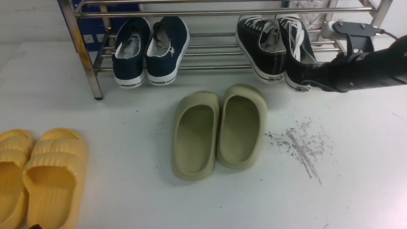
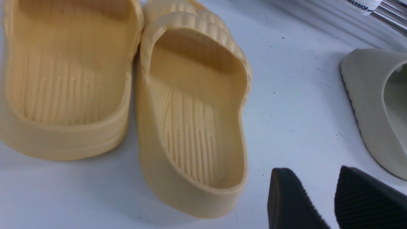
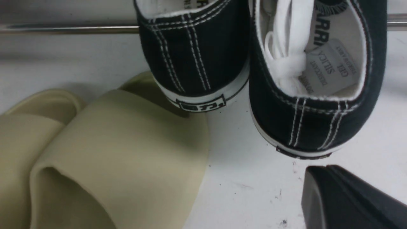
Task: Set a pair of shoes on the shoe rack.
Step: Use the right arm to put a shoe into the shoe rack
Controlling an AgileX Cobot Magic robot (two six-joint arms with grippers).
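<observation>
Black canvas sneakers (image 1: 276,47) with white laces sat side by side on the lowest bars of the steel shoe rack (image 1: 79,54), toes pointing in and heels hanging over the front edge. The right gripper (image 3: 346,197) hovered just behind the heel of the right-hand sneaker, its jaws closed and empty. Olive-green foam slippers (image 1: 219,130) lay on the white table (image 1: 349,190) just in front of the rack. Navy sneakers (image 1: 149,51) occupied the rack's left part. Far left, the left gripper (image 2: 330,200) hung with fingers parted beside yellow slippers (image 1: 41,175).
</observation>
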